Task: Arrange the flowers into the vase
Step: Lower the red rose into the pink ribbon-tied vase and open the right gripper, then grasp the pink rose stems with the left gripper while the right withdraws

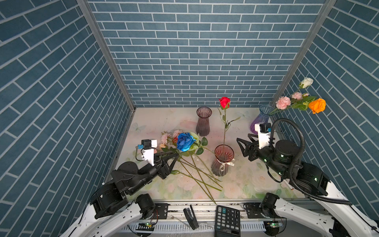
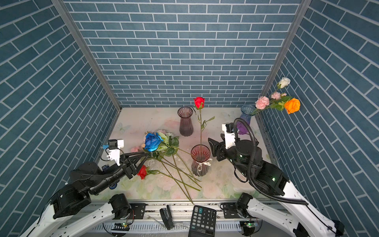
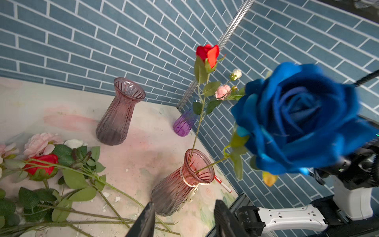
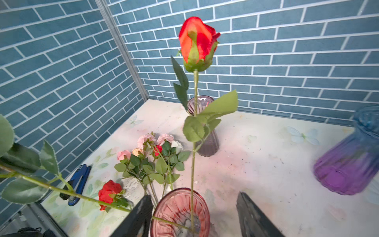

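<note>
R arm was stretched high, right gripper (image 1: 242, 144) w/ jaws apart beside the pink vase (image 1: 223, 162) holding an upright red rose (image 1: 224, 102). L arm was high too, left gripper (image 1: 175, 159) apart by the leaning blue rose (image 1: 185, 141). Other flowers (image 1: 167, 137) lay on the table (image 1: 246, 184).

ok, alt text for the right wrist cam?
A red rose stands upright in a pink glass vase, framed by the open right gripper; a second leafy stem leans out of the vase. Behind, loose flowers lie on the floral table, with a smoky vase and a purple-blue vase.
</note>
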Controlling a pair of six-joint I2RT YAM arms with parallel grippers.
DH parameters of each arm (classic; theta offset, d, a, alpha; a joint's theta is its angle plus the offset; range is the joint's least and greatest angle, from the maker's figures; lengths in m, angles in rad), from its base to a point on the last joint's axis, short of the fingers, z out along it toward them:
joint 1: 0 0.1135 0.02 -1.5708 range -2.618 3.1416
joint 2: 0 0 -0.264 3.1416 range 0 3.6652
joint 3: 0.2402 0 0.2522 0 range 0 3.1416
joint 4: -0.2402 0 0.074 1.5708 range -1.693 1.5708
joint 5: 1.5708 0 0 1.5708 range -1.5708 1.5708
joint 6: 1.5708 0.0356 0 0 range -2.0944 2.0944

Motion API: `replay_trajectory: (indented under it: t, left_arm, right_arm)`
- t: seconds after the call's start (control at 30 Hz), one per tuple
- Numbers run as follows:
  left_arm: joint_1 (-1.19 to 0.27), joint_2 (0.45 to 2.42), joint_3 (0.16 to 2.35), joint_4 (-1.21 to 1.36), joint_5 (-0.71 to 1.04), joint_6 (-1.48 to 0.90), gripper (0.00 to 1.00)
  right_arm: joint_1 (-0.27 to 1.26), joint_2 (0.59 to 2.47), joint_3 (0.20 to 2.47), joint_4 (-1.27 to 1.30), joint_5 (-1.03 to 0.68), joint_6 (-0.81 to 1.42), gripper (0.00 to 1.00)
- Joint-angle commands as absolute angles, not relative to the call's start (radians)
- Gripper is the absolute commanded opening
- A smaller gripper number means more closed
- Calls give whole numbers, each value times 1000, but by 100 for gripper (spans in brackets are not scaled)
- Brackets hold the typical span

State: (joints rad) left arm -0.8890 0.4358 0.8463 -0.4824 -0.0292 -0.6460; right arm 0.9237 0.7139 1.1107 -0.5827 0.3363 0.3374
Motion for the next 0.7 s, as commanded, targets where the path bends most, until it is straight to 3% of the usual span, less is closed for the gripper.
replay_trajectory:
  t: [0.0, 0.13, 0.4, 0.67]
  left_arm:
    - [-887, 490, 815, -478, -47, -678, 48]
    - [-835, 559, 766, -420, 1, -719, 48]
    - [-540, 734, 543, -43, 378, -944, 46]
    - [-491, 1151, 532, 315, 504, -1024, 36]
  right_arm:
    - [920, 675, 1074, -693, 432, 397, 65]
    - [920, 611, 1006, -749, 468, 489, 65]
    - [921, 494, 862, -769, 454, 586, 64]
    - [920, 445, 793, -762, 457, 597, 64]
